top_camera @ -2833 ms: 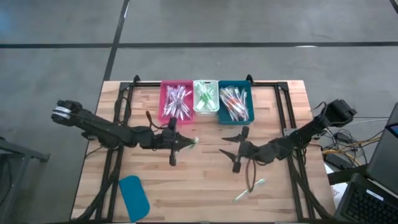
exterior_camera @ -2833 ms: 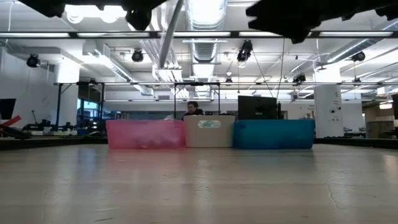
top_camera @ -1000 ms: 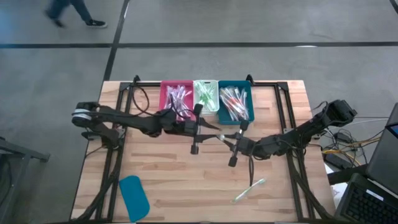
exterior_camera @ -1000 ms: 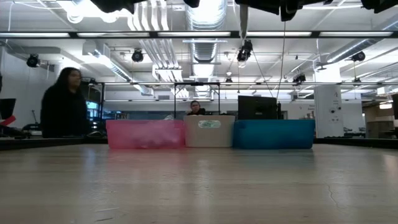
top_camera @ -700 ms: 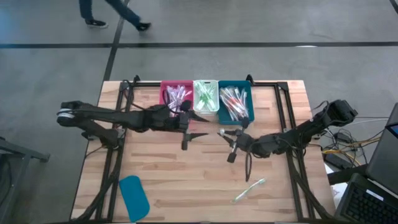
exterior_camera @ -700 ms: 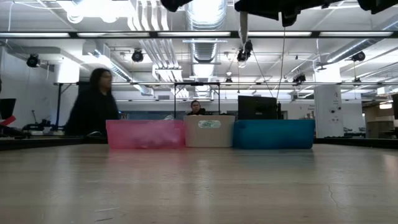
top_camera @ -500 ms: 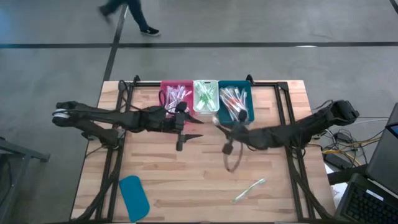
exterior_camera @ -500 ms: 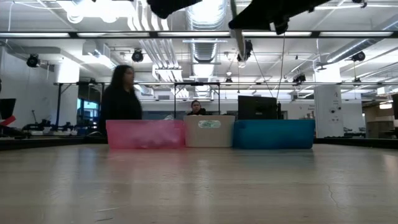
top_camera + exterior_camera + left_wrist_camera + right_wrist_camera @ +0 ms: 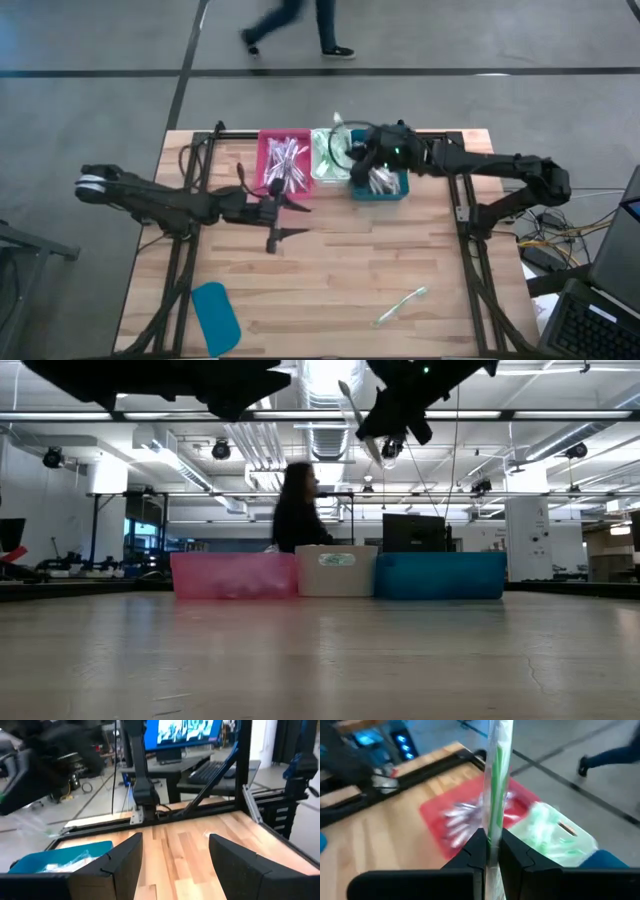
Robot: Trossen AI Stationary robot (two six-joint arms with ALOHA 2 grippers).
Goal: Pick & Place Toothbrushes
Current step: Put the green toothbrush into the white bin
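Sorting looks well advanced. Three bins stand in a row at the far edge of the table: a pink bin full of pink and purple toothbrushes, a pale green bin with green ones, and a teal bin with orange-red ones, partly hidden under the right arm.

The right hand is up over the bins, about where the green and teal bins meet, its fingers pinched tight on a green toothbrush. The right wrist view shows the handle standing up between the fingers, with the pink and green bins below it. By its colour, this brush belongs in the green bin, and the drop has not yet been made.

The left hand is over bare wood in front of the pink bin, spread wide and holding nothing, as the left wrist view shows.

One more toothbrush, pale with a green tint, lies loose on the table near the front right, well apart from both hands. So what seems left is releasing the held brush and then fetching this last one. A flat teal lid lies at the front left corner. A person is walking across the floor beyond the table.
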